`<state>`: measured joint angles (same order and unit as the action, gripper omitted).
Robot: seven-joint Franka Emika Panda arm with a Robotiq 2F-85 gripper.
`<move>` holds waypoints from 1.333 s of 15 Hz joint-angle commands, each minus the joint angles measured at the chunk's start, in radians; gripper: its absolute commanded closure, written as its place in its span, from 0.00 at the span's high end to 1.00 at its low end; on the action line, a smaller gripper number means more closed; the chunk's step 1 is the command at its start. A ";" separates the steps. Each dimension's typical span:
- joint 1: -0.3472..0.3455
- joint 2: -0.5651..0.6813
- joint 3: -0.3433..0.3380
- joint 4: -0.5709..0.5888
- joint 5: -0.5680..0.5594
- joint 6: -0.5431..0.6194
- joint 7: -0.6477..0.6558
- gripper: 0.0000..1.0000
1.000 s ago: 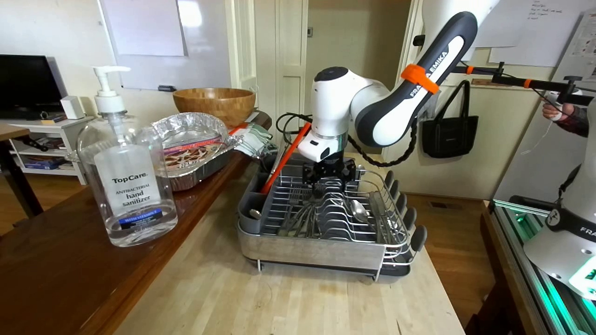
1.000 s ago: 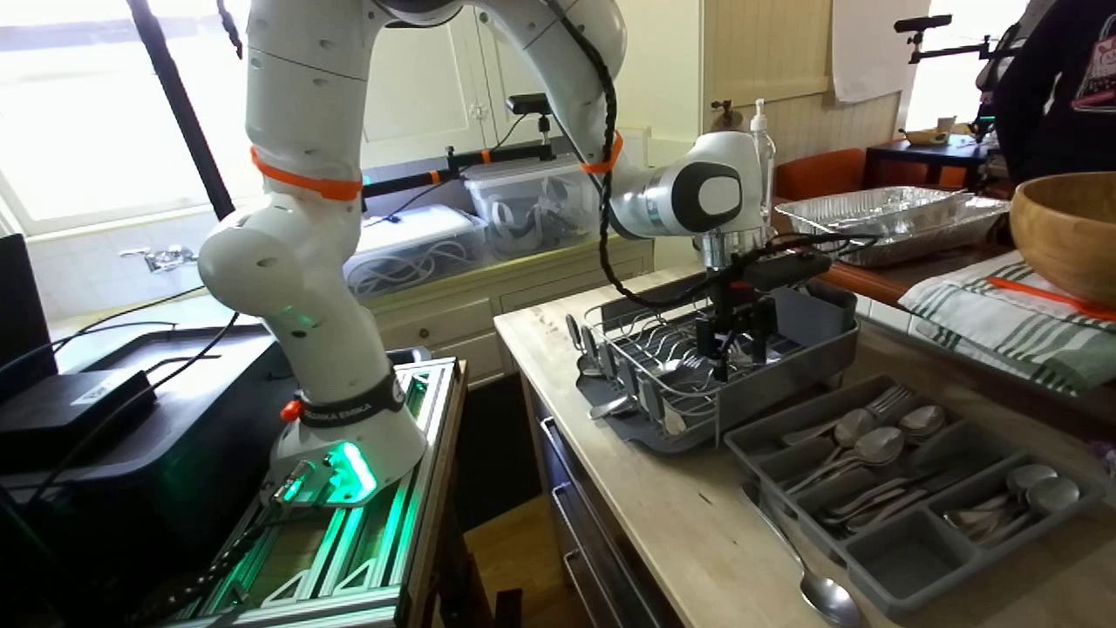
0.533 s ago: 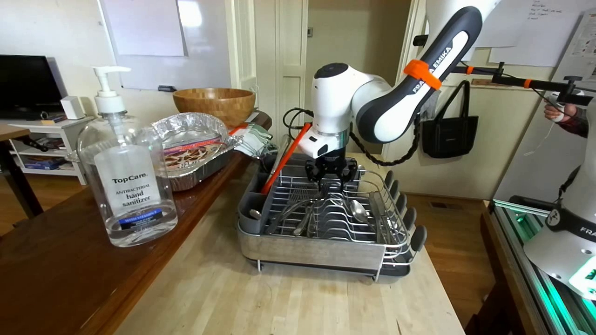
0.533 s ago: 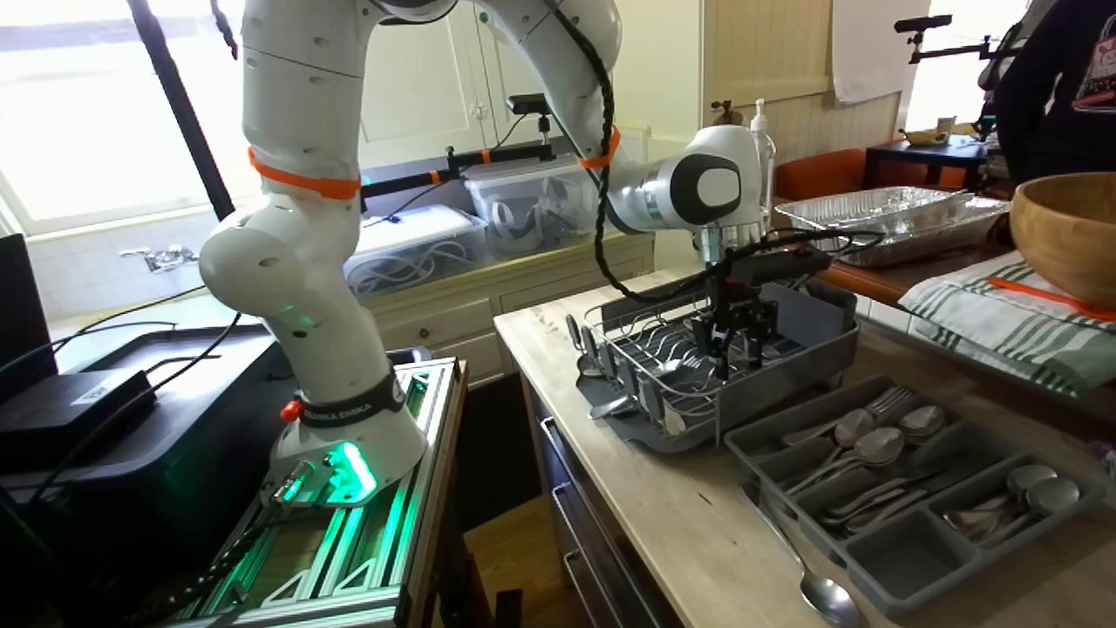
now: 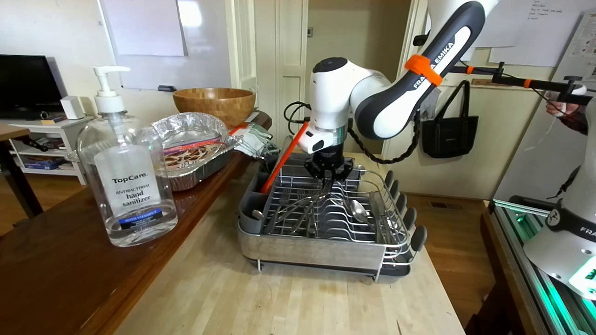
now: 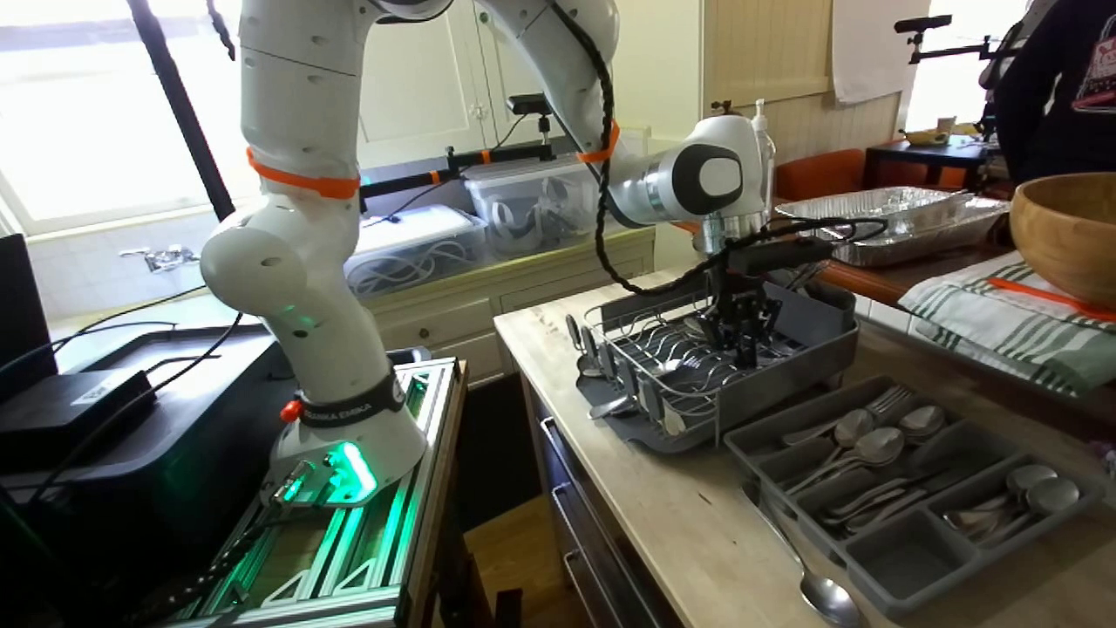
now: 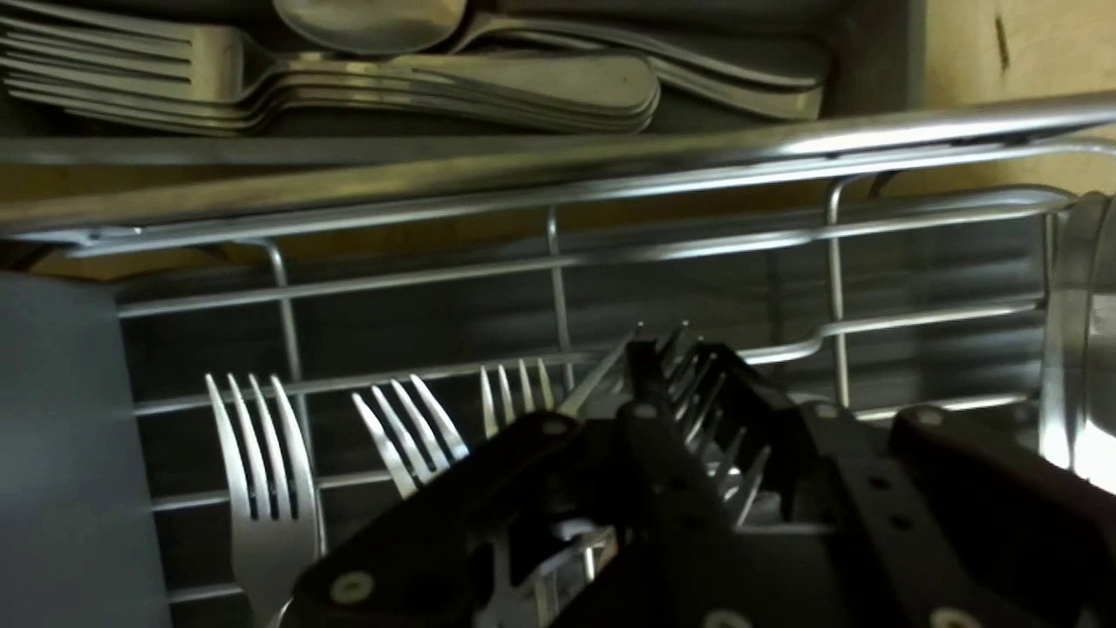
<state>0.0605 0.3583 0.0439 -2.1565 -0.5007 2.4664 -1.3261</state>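
My gripper (image 5: 328,182) is low over the metal dish rack (image 5: 321,251), pointing down among the cutlery lying in it. Its two black fingers have drawn together on a bunch of forks (image 7: 698,422), whose tines show between the fingertips in the wrist view. How many are pinched I cannot tell. Silver handles slant from below the fingers toward the rack's near side in an exterior view. Beside the gripper, a loose fork (image 7: 266,523) lies on the rack wires, with another fork (image 7: 418,436) close to it. The fork necks are hidden behind the fingers.
A grey cutlery tray (image 6: 911,554) with spoons, forks and knives stands beside the rack; a long spoon (image 6: 828,597) lies alongside. An orange-red utensil (image 5: 285,160) leans from the rack's caddy (image 5: 251,222). Hand sanitizer (image 5: 132,181) and foil pans (image 5: 188,125) stand on the brown ledge.
The fingers have come together from wide apart, gathering forks between them. The hand has risen a little, and the fork handles have shifted and lifted.
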 commanded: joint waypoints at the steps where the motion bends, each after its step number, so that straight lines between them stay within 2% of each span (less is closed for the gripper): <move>1: 0.000 0.005 -0.002 -0.008 -0.016 -0.002 0.031 0.02; 6: -0.065 -0.077 0.028 -0.073 0.054 -0.028 -0.162 0.02; 15: -0.103 -0.187 0.009 -0.155 0.104 0.012 -0.322 0.02; 20: -0.115 -0.250 -0.030 -0.176 0.107 0.052 -0.283 0.02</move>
<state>-0.0420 0.1611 0.0328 -2.2922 -0.4185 2.4824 -1.6014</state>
